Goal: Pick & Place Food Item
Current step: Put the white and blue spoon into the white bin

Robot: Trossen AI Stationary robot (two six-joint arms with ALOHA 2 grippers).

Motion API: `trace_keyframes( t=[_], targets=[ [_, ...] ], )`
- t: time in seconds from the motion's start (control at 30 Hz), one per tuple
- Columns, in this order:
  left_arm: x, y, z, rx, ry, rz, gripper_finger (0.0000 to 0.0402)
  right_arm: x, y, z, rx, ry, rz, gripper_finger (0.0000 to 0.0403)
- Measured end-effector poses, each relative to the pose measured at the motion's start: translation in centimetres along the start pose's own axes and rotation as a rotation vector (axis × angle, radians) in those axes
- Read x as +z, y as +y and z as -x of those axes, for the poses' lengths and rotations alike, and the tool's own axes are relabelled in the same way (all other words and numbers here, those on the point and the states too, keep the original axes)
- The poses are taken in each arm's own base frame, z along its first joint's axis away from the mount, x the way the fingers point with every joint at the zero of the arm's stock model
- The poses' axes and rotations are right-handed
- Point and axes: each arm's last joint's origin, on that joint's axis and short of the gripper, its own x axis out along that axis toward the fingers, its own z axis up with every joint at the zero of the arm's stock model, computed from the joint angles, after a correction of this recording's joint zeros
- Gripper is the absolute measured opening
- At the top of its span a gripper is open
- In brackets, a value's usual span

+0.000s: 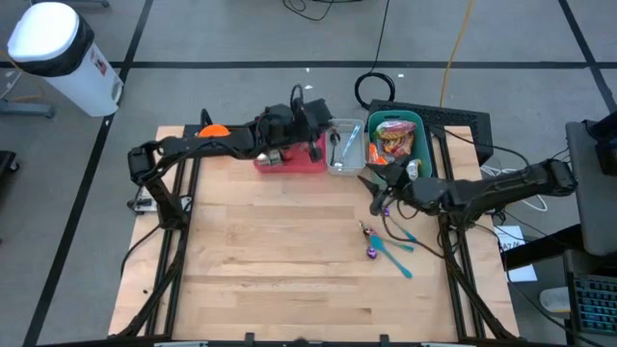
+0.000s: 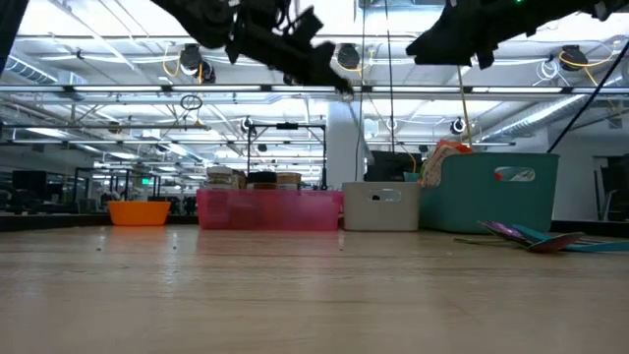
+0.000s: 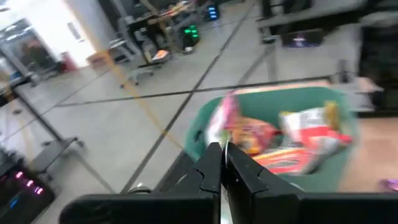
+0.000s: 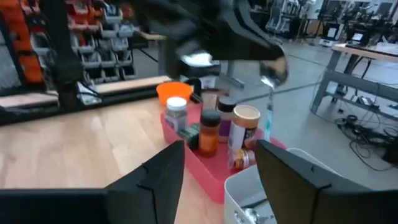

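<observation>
Two arms are at the far edge of the table (image 1: 289, 251) in the high view: the left gripper (image 1: 310, 114) hangs over the red bin (image 1: 289, 159), the right gripper (image 1: 378, 181) sits just in front of the green bin (image 1: 421, 154), which holds the food packets (image 1: 393, 140). A clear tub (image 1: 344, 149) stands between the two bins. The right gripper is the nearer to the packets, which lie just beyond its fingers, toward the far edge; the green bin's long axis runs near-to-far. The low view shows both grippers raised well above the table, the green bin (image 2: 499, 192) at right with a packet (image 2: 444, 157) poking upright over its rim. The left wrist view shows the left fingers (image 3: 211, 165) pressed together on a thin shiny utensil, pointing at the packets (image 3: 280, 140) across the gap; their long axes cannot be told. The right wrist view shows the right fingers (image 4: 166, 171) apart, empty, facing the jars (image 4: 211, 130) in the red bin, away from the packets, so I judge it must turn to reach them.
</observation>
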Motion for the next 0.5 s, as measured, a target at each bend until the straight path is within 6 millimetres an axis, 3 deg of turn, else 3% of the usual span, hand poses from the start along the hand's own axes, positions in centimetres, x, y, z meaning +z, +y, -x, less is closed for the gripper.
trace_keyframes(
  t=[0.2, 0.33, 0.5],
  targets=[
    [-3.9, 2.8, -2.3, -0.008, 0.032, 0.105, 0.0008, -0.5, -0.5, 0.6, 0.003, -0.008, -0.003, 0.0179],
    [-6.6, 2.5, -4.2, -0.031, 0.051, 0.118, 0.0005, -1.4, -0.8, 0.4, -0.01, -0.017, -0.014, 0.0174],
    [-8.1, 1.4, -5.6, -0.057, 0.09, 0.104, 0.0011, -1.6, -0.9, 0.3, -0.014, -0.052, -0.023, 0.0173]
  ],
)
